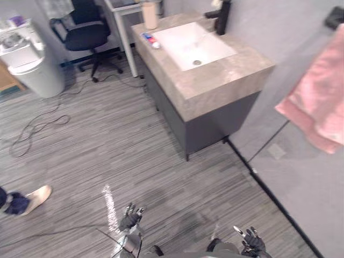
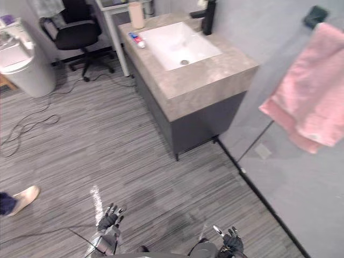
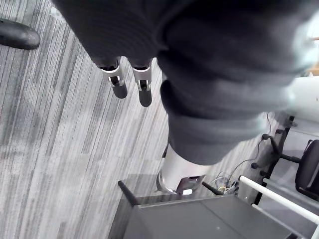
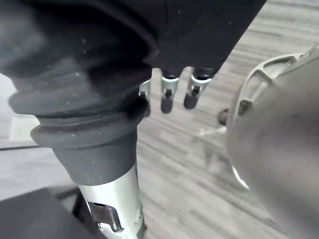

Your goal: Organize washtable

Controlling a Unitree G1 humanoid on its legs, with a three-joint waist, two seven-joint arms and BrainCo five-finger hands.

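The washtable stands ahead at the upper middle, a stone-coloured top on a dark cabinet with a white sink. A small tube with red and blue lies on the top left of the sink. A beige cup-like container stands at the far left corner, and a black tap behind the sink. My left hand hangs low over the floor with its fingers relaxed and holds nothing. My right hand hangs low at the lower right, fingers relaxed and holding nothing.
A pink towel hangs on the grey wall at the right. A black office chair and a white toilet stand at the far left, with a cable on the wood-look floor. A person's shoe is at the left edge.
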